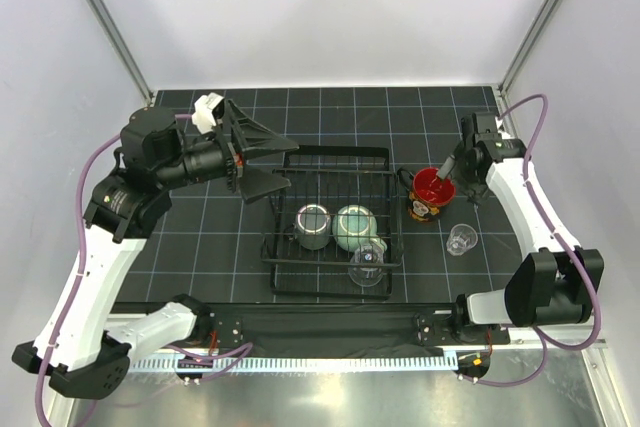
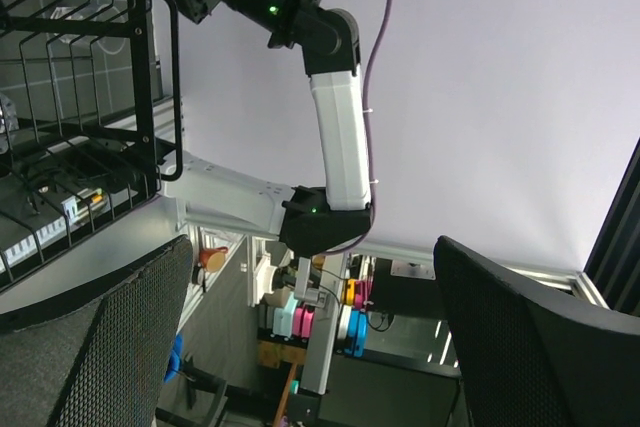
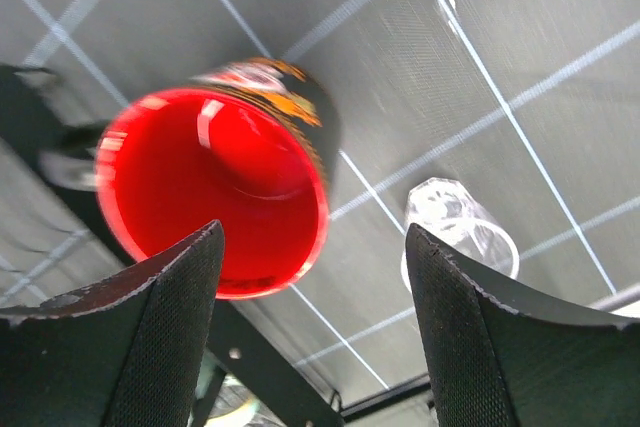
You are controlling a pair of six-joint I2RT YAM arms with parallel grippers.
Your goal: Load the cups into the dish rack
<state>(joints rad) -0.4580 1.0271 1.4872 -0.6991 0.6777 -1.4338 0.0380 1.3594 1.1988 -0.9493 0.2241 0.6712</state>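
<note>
While the right end effector hangs directly over the dark cup with the red inside, its two fingers stand partly apart and have hold of nothing; in its wrist view the cup's red mouth shows below and between them, a little blurred, nearer the left finger. That cup stands upright on the desk, just beside the right side of the dish rack and outside it. One clear glass stands on the desk back toward the arm's base from this end effector and slightly to its right, near the cup but apart from it. To this end effector's left, inside the rack, the dark grey-green mug and the speckled pale-green mug sit side by side, seemingly touching, with the second clear glass just beside the pale mug at the rack's near edge. The left end effector is spread fully wide and empty, raised near the rack's far left corner; the rack's wires lie off to one side of its fingers in its wrist view, and both mugs lie to its right.
</note>
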